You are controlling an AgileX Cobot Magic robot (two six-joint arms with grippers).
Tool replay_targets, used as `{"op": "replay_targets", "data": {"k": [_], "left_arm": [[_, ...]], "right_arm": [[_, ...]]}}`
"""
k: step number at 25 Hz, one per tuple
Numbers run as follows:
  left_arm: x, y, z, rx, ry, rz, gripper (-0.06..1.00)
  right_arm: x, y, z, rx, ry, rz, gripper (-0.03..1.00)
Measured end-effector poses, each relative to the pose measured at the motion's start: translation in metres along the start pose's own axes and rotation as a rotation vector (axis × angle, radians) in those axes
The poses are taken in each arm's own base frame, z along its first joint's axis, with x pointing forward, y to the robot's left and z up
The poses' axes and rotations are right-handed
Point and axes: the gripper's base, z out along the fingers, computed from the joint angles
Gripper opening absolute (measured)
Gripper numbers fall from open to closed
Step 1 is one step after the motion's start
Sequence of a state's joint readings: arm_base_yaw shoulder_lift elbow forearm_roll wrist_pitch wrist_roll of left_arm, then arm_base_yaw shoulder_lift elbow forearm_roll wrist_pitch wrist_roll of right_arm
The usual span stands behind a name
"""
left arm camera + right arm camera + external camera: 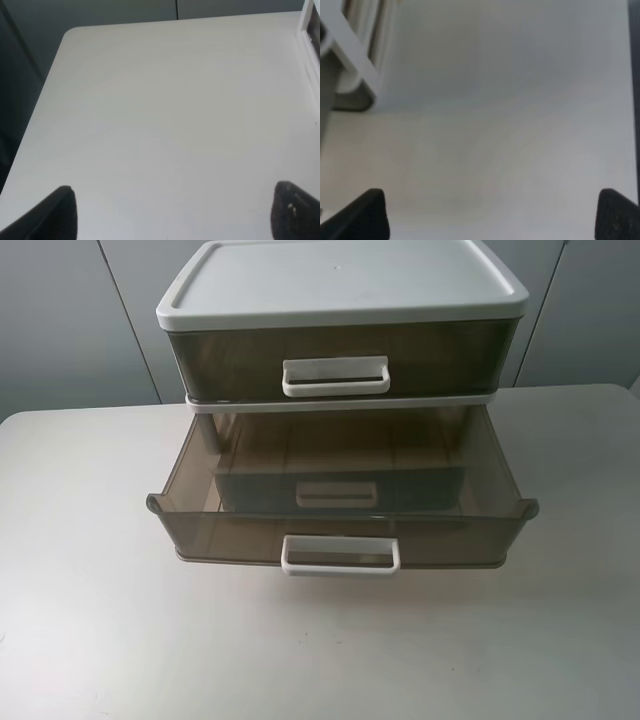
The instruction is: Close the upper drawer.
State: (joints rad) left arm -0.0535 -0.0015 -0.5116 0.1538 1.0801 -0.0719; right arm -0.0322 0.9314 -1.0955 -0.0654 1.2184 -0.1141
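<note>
Both grippers [172, 212] [492, 215] gape — upper drawer [335, 350] shut; handle faces camera.

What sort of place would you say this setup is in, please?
Probably a lab or office test bench: a bare pale table, plain grey wall panels behind it, and only a three-drawer plastic storage unit standing on it, its middle drawer pulled out.

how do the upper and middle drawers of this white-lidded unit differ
The upper smoky grey-brown translucent plastic drawer sits pushed in under the white lid; the middle matching drawer is pulled out toward the camera. The upper white loop handle shows faint grey marks; the middle white loop handle looks clean. Both share the tinted plastic and handle shape.
</note>
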Motion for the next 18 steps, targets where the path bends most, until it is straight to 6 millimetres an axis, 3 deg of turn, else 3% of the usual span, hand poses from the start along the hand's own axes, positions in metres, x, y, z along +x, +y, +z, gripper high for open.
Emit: {"op": "replay_targets", "data": {"k": [5,11,18], "left_arm": [[0.0,0.0,0.0,0.0,0.0,0.002,0.74],[0.0,0.0,0.0,0.0,0.0,0.002,0.74],[0.0,0.0,0.0,0.0,0.0,0.002,0.74]], "right_arm": [[0.034,0.002,-0.017,0.025,-0.06,0.005,0.63],[0.097,0.01,-0.027,0.044,-0.214,0.045,0.63],[0.153,0.02,-0.007,0.043,-0.367,0.105,0.63]]}}
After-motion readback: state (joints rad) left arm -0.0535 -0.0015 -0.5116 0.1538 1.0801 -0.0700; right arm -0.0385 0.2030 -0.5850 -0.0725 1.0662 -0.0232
